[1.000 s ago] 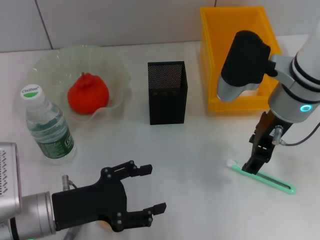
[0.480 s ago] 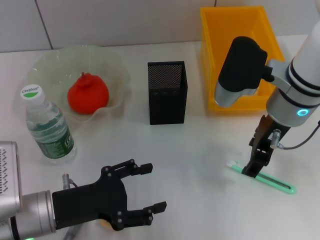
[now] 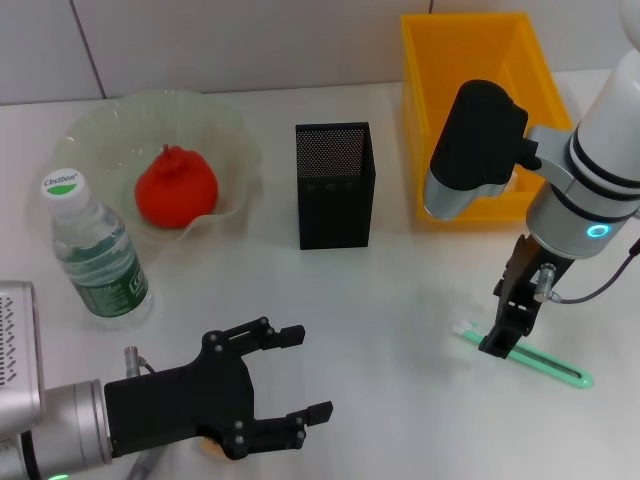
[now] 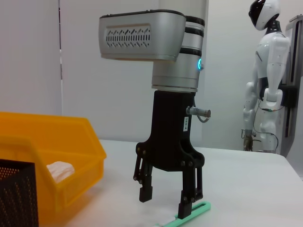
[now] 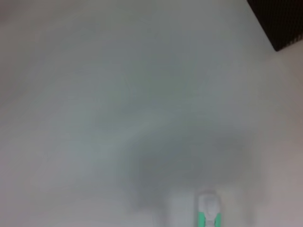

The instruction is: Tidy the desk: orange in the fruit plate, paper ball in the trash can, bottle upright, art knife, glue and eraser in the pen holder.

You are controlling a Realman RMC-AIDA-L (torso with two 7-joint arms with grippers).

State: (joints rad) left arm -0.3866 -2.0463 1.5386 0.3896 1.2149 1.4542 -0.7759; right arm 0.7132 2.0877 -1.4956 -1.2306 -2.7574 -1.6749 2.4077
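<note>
Green and white art knife (image 3: 522, 354): you find it lying flat on the table (image 3: 400, 300), lower right of the head view, its white end pointing toward the frame's centre.
Right gripper (image 3: 503, 336): it stands straight down over the knife's white end; in the left wrist view (image 4: 166, 204) its fingers are spread apart, one tip touching the green body, the other tip off to the side and just above the table, so nothing is clamped.
Left gripper (image 3: 300, 382): you see it low at the bottom left of the head view, fingers wide apart and holding nothing (a small orange patch peeks out beneath it, too hidden to name).
Orange (image 3: 176, 188): it sits inside the fruit plate (image 3: 226, 125), upper left.
Bottle (image 3: 93, 252): upright, just beside the plate's near rim, at the left edge.
Pen holder (image 3: 335, 185): upright at the centre, well apart from the knife.
Trash can (image 3: 428, 110): upper right; the left wrist view shows the paper ball (image 4: 60, 170) lying inside it.
</note>
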